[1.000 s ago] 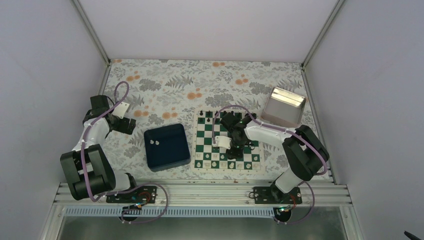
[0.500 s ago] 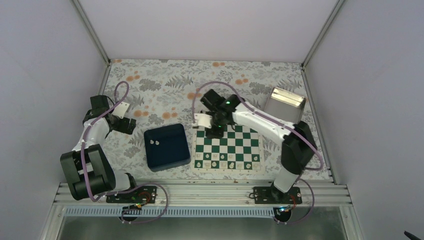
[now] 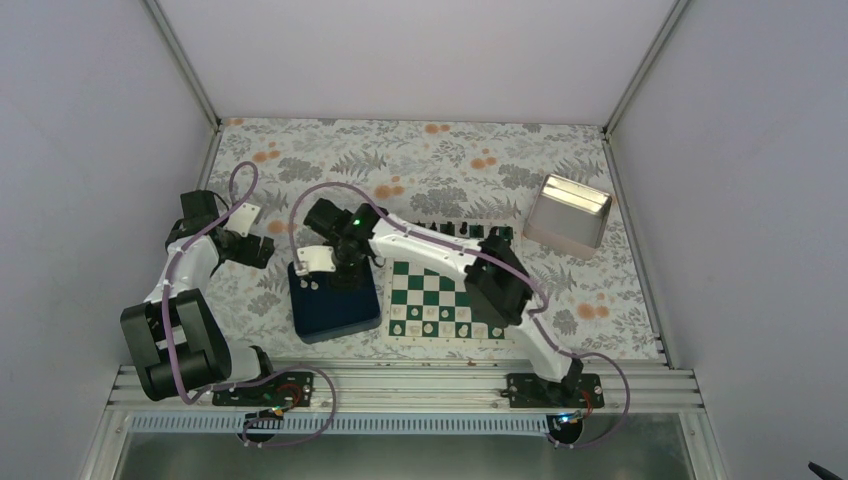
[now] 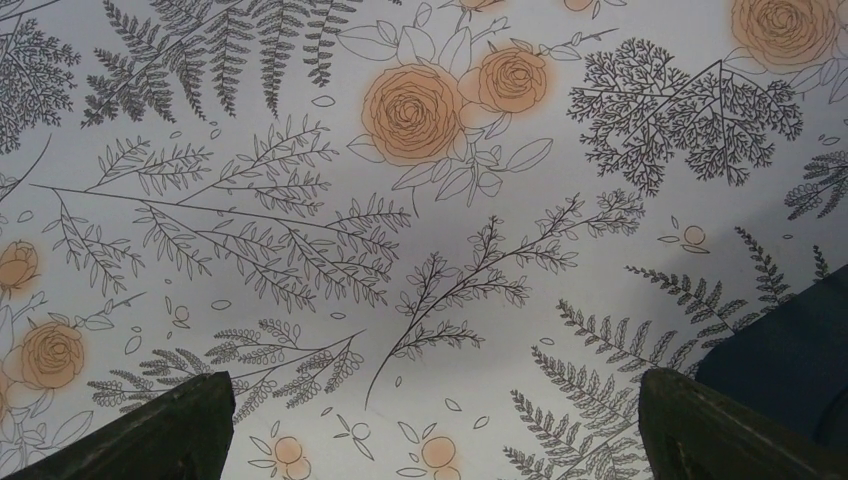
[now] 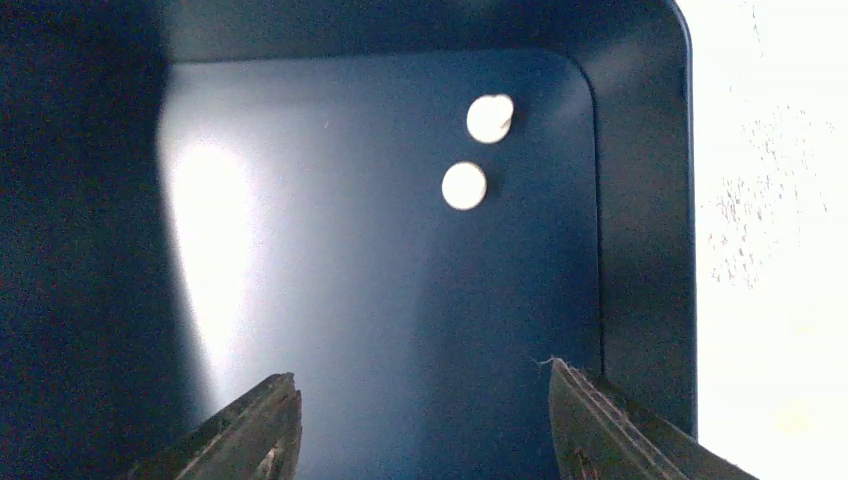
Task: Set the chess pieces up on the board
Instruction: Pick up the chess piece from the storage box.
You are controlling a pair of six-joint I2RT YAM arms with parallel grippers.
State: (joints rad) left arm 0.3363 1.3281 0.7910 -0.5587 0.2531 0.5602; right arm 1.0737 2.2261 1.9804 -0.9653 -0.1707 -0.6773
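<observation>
R arm (image 3: 430, 248) stretched over navy tray (image 3: 335, 312), white pcs (image 3: 440, 326) on board (image 3: 440, 290) near rows, L arm (image 3: 185, 275) at left

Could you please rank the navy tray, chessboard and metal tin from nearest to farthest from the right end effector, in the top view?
1. Navy tray, directly beneath the right end effector.
2. Chessboard, to its right.
3. Metal tin, far back right.

Mid-frame in the top view the right arm (image 3: 503, 283) hides part of the board (image 3: 420, 290), its chess pieces (image 3: 428, 328) too small to identify
</observation>
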